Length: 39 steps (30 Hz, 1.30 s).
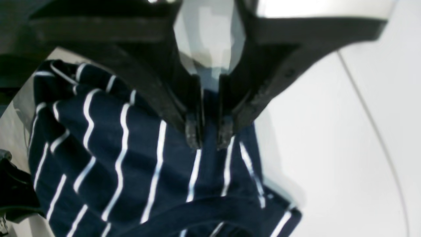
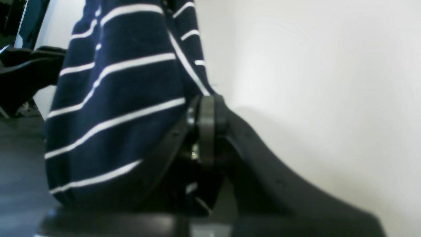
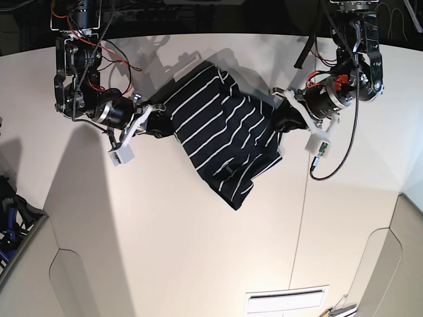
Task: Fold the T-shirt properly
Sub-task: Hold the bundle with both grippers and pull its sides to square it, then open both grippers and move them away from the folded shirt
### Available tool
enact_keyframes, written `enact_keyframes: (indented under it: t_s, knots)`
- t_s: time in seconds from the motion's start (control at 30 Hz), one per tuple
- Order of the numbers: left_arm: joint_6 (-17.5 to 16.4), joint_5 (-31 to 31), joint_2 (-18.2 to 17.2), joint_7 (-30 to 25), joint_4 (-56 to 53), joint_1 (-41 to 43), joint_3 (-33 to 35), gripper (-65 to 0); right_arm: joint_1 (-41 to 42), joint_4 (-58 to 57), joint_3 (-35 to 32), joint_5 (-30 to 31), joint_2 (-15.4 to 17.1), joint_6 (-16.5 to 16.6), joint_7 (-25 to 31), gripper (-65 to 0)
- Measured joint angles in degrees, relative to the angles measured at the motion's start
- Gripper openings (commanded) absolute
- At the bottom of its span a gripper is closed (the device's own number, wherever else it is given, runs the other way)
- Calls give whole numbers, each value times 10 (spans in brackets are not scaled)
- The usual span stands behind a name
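The dark navy T-shirt [image 3: 225,132] with thin white stripes hangs bunched between my two grippers over the white table [image 3: 165,231], sagging to a low point toward the table's front. My left gripper [image 3: 281,119] pinches its right edge. In the left wrist view the left gripper [image 1: 209,136] has its fingers [image 1: 194,133] closed on the striped fabric [image 1: 125,158]. My right gripper [image 3: 156,122] pinches the shirt's left edge. In the right wrist view the right gripper [image 2: 200,105] is closed on the cloth [image 2: 115,108], which drapes to the left of it.
A seam [image 3: 301,218] runs down the table on the right. A cable [image 3: 340,158] loops by the left arm. A white slotted panel [image 3: 285,301] lies near the front edge. Dark equipment [image 3: 10,205] sits beyond the table's left edge.
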Motion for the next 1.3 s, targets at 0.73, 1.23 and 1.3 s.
enact_keyframes:
  t_s: [0.73,1.23,1.3]
  knots:
    - [62,89,11,-58,-132,-111,75,-566,-46,3,0,55,0,2,-10,-650]
    - [64,91,22,-59,-178,-164,76,-566,-51,6,-14,58,-85,5,-39,-650]
    - [64,90,22,-59,-178,-163,76,-566,-51,6,-27,58,-85,4,-39,-650]
